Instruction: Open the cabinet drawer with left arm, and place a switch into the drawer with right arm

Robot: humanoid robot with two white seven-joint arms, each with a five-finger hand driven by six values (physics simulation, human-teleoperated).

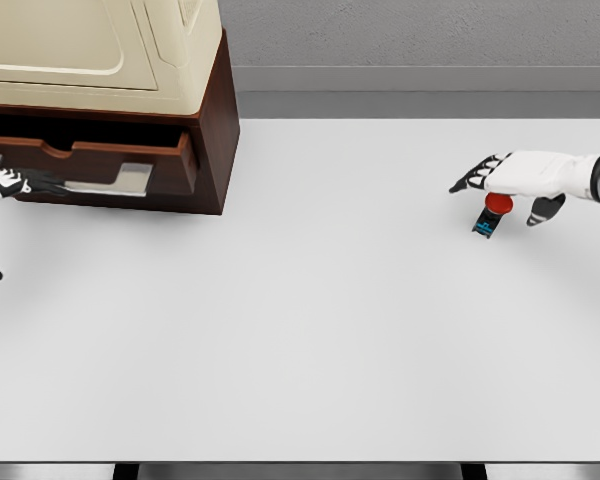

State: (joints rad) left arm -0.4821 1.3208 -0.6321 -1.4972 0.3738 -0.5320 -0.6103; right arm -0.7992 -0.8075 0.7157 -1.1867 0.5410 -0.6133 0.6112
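The dark brown cabinet (212,130) stands at the table's far left, with a cream appliance on top. Its drawer (100,160) is pulled out a little and carries a silver handle (115,183). My left hand (5,200) enters at the left edge; its fingers (35,182) lie stretched against the handle's left end and the thumb hangs well below, spread apart. The switch (490,214), a small black body with a red button and a blue label, stands on the table at the right. My right hand (505,192) hovers just over it, fingers extended leftward and thumb down beside it, not closed on it.
The white table (300,330) stretches wide between cabinet and switch. Its front edge runs along the bottom of the view, its right edge near the right arm. A grey wall lies behind.
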